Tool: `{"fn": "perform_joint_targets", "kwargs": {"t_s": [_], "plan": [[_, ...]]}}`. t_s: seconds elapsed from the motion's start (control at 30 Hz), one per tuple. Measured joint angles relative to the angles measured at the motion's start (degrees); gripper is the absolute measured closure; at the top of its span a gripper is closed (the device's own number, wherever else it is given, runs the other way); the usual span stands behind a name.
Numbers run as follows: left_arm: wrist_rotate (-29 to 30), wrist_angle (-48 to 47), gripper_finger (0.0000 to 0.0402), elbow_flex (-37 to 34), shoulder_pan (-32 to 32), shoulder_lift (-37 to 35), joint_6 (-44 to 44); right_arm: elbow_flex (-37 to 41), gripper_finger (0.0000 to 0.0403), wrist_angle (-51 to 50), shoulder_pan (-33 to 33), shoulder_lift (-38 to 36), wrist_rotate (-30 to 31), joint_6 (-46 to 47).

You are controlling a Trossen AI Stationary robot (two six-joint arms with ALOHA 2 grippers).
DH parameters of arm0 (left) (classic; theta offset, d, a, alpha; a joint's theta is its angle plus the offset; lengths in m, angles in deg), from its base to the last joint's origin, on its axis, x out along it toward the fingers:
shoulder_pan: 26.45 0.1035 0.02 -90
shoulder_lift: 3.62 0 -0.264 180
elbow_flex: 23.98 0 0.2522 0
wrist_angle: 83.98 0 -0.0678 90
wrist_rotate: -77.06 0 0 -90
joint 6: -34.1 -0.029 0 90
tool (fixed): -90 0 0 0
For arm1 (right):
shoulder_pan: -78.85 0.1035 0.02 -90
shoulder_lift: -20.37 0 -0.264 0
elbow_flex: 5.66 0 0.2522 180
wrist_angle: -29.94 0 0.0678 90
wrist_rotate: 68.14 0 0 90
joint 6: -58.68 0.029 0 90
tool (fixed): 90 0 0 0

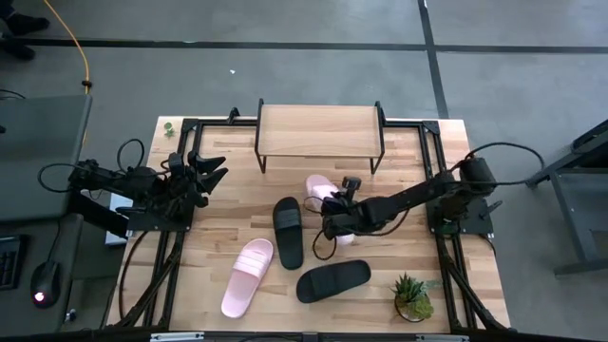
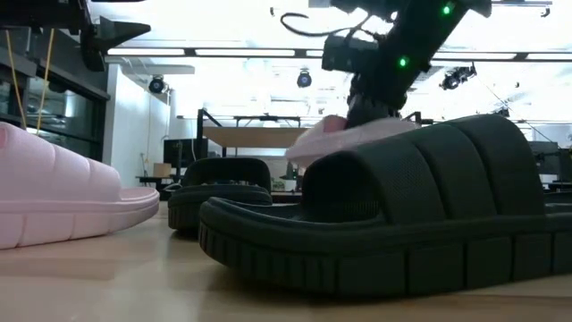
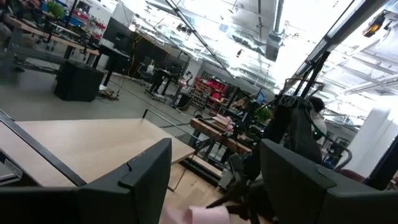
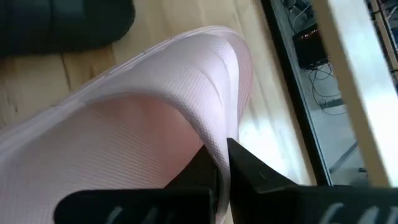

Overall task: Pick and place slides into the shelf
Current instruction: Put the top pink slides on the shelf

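High view is showing you the right tool [image 1: 334, 220] pinching the strap of a pink slide [image 1: 323, 190] mid-table, with the shelf [image 1: 319, 130] lying just beyond it, while the left tool [image 1: 207, 171] is waiting partly open.

Wooden bench [image 1: 218, 237], plank-topped, stands on a grey floor [image 1: 313, 66] crossed by dark lines. Small potted plant [image 1: 412, 296] sits at the bench's near right corner. Yellow cable [image 1: 84, 52] runs across the floor, far left.
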Motion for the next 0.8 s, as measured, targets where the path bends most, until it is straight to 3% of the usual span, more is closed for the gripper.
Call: {"fn": "perform_joint_targets", "kwargs": {"t_s": [0.47, 0.8], "plan": [[0.0, -0.02, 0.0176, 0.0, 0.0, 0.0, -0.02, -0.02, 0.0402, -2.53, 0.9, -7.56, -1.83, -1.05], [0.0, -0.02, 0.0176, 0.0, 0.0, 0.0, -0.02, -0.04, 0.0403, -3.61, 1.91, -14.29, 3.32, -4.45]]}}
